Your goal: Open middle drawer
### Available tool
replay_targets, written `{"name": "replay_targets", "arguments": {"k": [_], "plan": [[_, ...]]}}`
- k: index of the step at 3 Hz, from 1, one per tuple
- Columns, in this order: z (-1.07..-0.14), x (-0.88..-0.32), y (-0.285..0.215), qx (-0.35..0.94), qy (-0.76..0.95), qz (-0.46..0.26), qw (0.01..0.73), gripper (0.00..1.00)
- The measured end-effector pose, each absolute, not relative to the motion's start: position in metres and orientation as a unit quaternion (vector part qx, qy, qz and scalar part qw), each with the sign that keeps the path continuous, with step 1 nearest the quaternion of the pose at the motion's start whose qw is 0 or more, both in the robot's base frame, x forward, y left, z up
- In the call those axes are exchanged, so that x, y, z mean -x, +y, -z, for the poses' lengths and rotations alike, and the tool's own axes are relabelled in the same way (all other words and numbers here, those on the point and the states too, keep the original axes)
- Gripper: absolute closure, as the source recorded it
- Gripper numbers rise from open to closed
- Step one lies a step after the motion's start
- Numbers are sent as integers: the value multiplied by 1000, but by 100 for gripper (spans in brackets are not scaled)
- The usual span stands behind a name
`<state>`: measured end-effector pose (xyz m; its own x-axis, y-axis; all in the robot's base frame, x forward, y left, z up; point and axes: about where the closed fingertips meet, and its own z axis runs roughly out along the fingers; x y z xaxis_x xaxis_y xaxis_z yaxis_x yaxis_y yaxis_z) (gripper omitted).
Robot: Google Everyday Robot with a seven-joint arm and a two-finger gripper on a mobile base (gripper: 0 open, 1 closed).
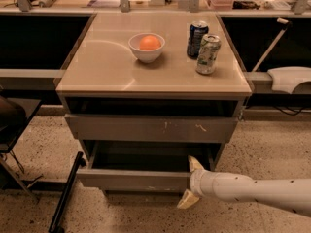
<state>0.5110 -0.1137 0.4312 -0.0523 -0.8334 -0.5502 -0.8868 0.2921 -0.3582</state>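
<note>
- Middle drawer (133,179): stands partly pulled out of the cabinet, at 6 o'clock in the view, directly under the top drawer (150,128). Its plain grey-brown front sits forward of the cabinet body and the dark interior shows behind it.
- Gripper (191,182): at the 3 o'clock end of that drawer front. Its two pale fingers are spread on either side of the front panel, one fingertip (195,163) over the top edge inside the drawer, the other out in front and lower down. The front panel is between them, not gripped.
- Arm (252,191): a white tube, coming in from 4 o'clock and running nearly level to the gripper.
- Top drawer: taller front with white scratch marks, also standing slightly out, with a dark gap above it.
- Cabinet top (107,72): a white bowl (146,52) holding an orange (149,42) sits at about 12 o'clock.
- A dark can (197,38) and a silver can (208,54) stand upright at 2 o'clock, just beside each other.
- Floor (272,149): speckled; a black bar (65,193) leans at 8 o'clock beside the cabinet.
</note>
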Motion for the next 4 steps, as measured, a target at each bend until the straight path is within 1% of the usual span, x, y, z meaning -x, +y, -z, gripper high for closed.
{"name": "replay_targets", "arguments": {"k": [1,2,4], "plan": [[-406,-505,-134,570,743,-61,346,0],[-401,-504,-141,562,749,-64,345,19],[-401,-503,-141,562,749,-64,345,65]]}}
